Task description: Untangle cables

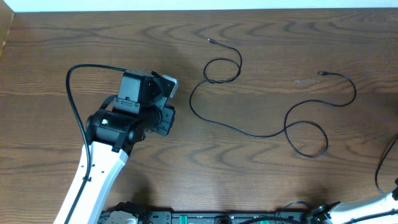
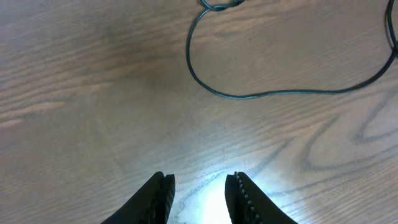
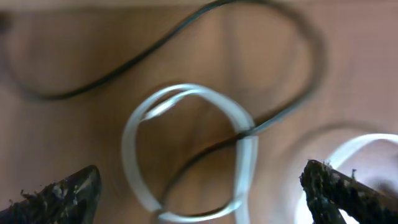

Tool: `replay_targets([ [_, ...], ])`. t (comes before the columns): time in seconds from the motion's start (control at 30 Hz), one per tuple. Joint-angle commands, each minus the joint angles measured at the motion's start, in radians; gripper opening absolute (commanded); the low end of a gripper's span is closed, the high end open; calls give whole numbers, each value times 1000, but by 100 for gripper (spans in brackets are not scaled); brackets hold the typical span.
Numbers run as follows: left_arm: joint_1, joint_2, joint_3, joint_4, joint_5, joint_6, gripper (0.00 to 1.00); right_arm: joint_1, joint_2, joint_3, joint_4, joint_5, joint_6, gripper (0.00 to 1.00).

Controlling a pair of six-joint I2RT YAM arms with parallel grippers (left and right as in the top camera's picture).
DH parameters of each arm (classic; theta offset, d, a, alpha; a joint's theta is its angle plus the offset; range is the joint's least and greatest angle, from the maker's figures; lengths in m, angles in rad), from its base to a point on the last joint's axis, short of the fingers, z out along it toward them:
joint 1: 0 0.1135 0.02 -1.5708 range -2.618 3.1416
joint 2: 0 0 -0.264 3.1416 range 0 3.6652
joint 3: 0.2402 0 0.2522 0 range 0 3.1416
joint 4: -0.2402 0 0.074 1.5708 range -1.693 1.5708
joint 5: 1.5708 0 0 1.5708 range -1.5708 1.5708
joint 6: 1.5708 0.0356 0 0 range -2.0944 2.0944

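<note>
1. The thin black flexible cable (image 1: 256, 135) lies across the middle-right of the brown wooden table (image 1: 62, 37). Best, I judge: pinch near a plug end and draw it outward, low.
2. It forms two loose loops, both ends free.
3. The left gripper (image 2: 200, 193), fingers partly spread and empty, is near its left bend.
4. The right gripper (image 3: 200, 173), fingers spread wide, hovers over blurred cable and a pale loop (image 3: 129, 152).

Looks like a robot lab bench: wood-grain surface (image 1: 56, 37), white arm (image 1: 102, 168), black mounting rail (image 1: 186, 218) along the near edge.
</note>
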Motion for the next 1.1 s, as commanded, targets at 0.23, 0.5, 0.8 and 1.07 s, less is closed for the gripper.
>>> replay_targets([
  [0.23,0,3,-11,26,-13,-3,33,130,2,0,79,-503,-27,99],
  [0.5,0,10,-11,46,-13,-3,32,390,2,0,-90,-295,-73,99],
  [0.8,0,56,-11,39,-64,-3,30,703,2,0,-177,-235,-146,99],
  [1.07,0,80,-11,27,-56,-10,33,868,2,0,-264,-253,-233,99],
])
